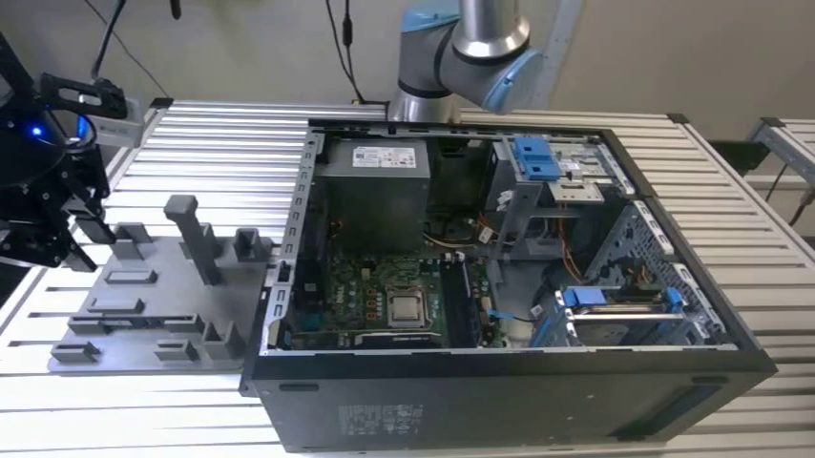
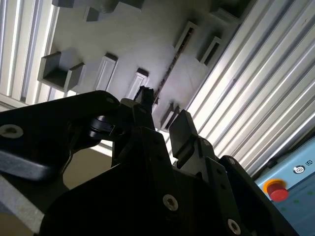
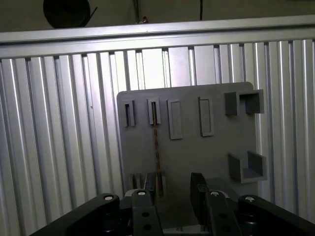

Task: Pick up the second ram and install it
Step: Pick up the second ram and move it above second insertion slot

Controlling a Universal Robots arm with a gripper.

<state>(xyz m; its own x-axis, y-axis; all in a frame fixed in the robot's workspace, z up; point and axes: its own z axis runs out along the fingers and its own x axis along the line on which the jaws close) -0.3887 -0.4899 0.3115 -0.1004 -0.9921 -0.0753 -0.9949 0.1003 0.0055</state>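
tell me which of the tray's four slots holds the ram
The narrow slot with the ram running edge-on from it toward the hand; the others look empty.

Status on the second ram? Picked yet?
Not picked. Done: only the approach; the gripper hovers open over the grey tray. In hand: nothing; the second ram stands on edge in its tray slot, close by one finger. Left: the grasp, the lift and seating it in the open computer case.

Slatted metal table (image 1: pixel 229 143) carries two items: grey tray (image 1: pixel 140 301) (upright posts) at the exterior view's left; open computer case (image 1: pixel 510 405) just beside it, rightward.
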